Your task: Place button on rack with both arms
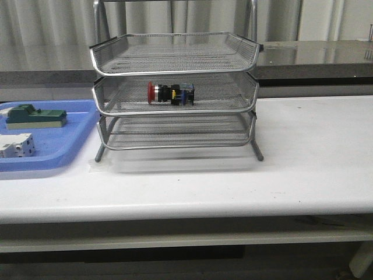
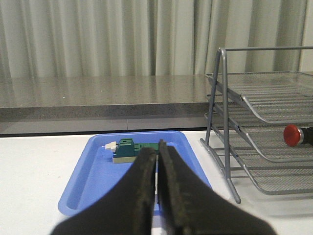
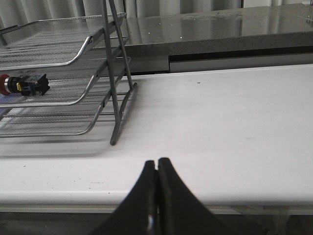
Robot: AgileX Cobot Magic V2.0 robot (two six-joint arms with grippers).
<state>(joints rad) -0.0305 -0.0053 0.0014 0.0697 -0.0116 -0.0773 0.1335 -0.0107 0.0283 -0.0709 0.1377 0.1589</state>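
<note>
**Button at rest on the middle tier; both hands withdrawn and empty**

The button (image 1: 170, 93) lies on its side on the middle tier of the rack (image 1: 175, 58), red head toward the blue tray (image 1: 70, 153), blue-and-yellow rear block toward the rack's other end. Nothing touches it, so you may judge the placement done.

Left hand (image 2: 157, 169): fingers pressed together, holding nothing, poised in front of the tray, well short of the green block (image 2: 128, 150). Right hand (image 3: 157, 174): likewise pressed together and empty, facing the bare table (image 1: 303, 163) beside the rack. Neither hand appears in the front view.

Handling, as a judgement: the button looks rigid, light and hard-shelled. Its round black body and domed head would likely roll or slip between flat pads, and on wire mesh it may rock. Should you need to lift it again, take it across the squared rear block, or across the body just behind the head. Whether it sits flat on the mesh is hard to tell through the wire.
</note>
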